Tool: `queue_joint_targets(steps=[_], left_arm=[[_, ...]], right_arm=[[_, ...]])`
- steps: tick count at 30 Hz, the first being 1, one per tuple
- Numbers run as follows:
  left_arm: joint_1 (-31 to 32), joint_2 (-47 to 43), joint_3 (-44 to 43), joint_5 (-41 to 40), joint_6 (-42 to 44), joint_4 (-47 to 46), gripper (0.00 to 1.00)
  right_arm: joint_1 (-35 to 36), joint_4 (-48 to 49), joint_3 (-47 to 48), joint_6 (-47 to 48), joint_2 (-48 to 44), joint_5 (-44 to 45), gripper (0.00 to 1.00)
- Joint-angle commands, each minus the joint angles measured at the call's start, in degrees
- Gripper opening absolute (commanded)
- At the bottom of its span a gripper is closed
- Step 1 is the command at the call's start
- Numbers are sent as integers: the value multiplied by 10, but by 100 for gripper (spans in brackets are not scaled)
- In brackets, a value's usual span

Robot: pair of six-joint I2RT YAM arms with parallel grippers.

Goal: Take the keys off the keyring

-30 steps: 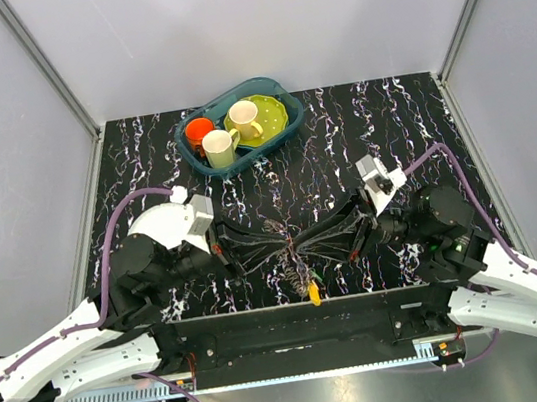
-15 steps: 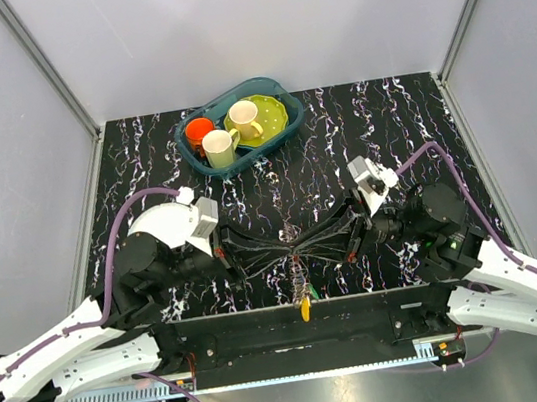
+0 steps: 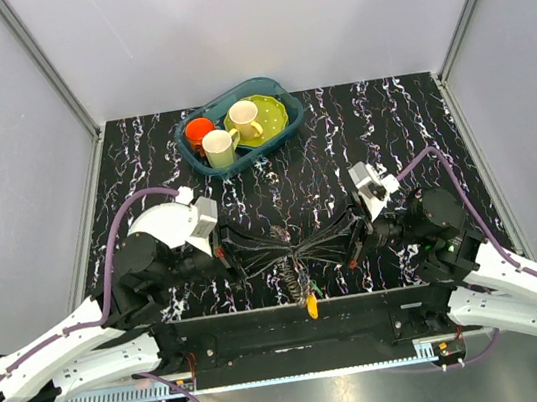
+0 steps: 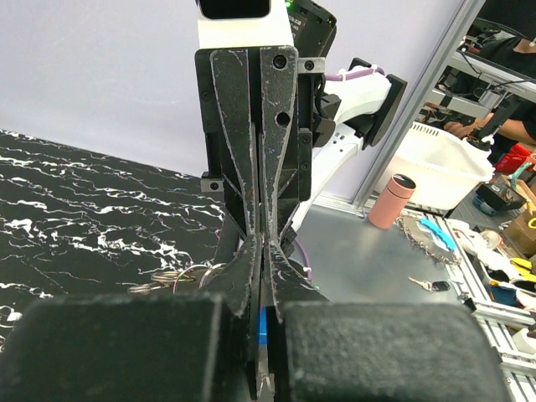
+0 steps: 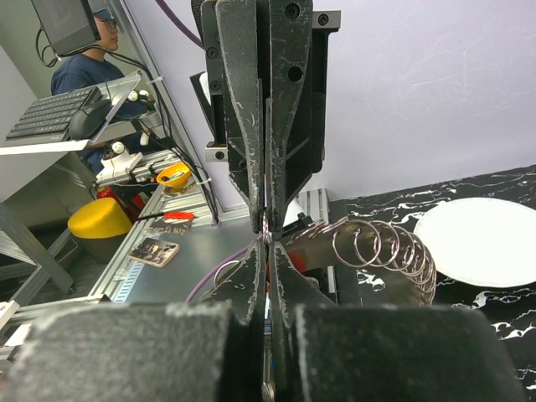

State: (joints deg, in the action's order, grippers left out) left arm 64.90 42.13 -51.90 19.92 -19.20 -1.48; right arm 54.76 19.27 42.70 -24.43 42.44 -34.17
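both claws meet tip to tip above the near edge of the black, white-veined table (image 3: pixel 388 122). the left gripper (image 3: pixel 292 254) is pinched on the keys (image 3: pixel 299 282), a blue head (image 4: pixel 262 325) between its fingers, and the right gripper (image 3: pixel 308 252) is clamped on the keyring (image 5: pixel 381 251), a yellow key (image 3: pixel 312 306) dangling below. plain grey walls stand around, with a teal tub (image 3: pixel 233 95) of mugs at the far edge.

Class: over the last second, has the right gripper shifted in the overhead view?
Yes. The right gripper slid slightly left, away from the table's right edge.
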Motion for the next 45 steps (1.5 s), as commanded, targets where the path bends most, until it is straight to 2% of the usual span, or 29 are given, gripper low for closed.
queue_joint_targets(steps=[1,4,7,8,10,14,18,20,23,30,38,45], left_arm=[[2,0,-3,3,-5,-85,0],[2,4,-28,-8,17,-42,0],[2,-6,-53,-61,48,64,24],[2,-13,-60,-77,57,82,35],[2,-32,-58,-82,81,110,43],[2,-62,-57,-113,95,150,50],[2,-67,-50,-114,112,164,55],[2,-52,-52,-84,111,161,56],[2,-15,-76,-11,119,177,58],[2,37,-80,53,103,176,58],[2,52,-95,54,72,178,50],[0,66,-112,34,71,231,43]], right_arm=[[2,21,10,18,-7,-5,0],[3,-33,38,53,-10,-13,0],[2,-181,84,103,-5,-12,0],[3,-223,109,118,-3,-11,0],[2,-312,130,158,-2,-4,0],[2,-443,214,200,21,36,0],[2,-571,305,215,81,25,0],[2,-618,335,213,104,20,0],[2,-623,346,205,106,4,0],[2,-630,361,170,121,-23,0],[2,-674,397,186,183,-70,0],[2,-687,407,223,202,-88,0]])
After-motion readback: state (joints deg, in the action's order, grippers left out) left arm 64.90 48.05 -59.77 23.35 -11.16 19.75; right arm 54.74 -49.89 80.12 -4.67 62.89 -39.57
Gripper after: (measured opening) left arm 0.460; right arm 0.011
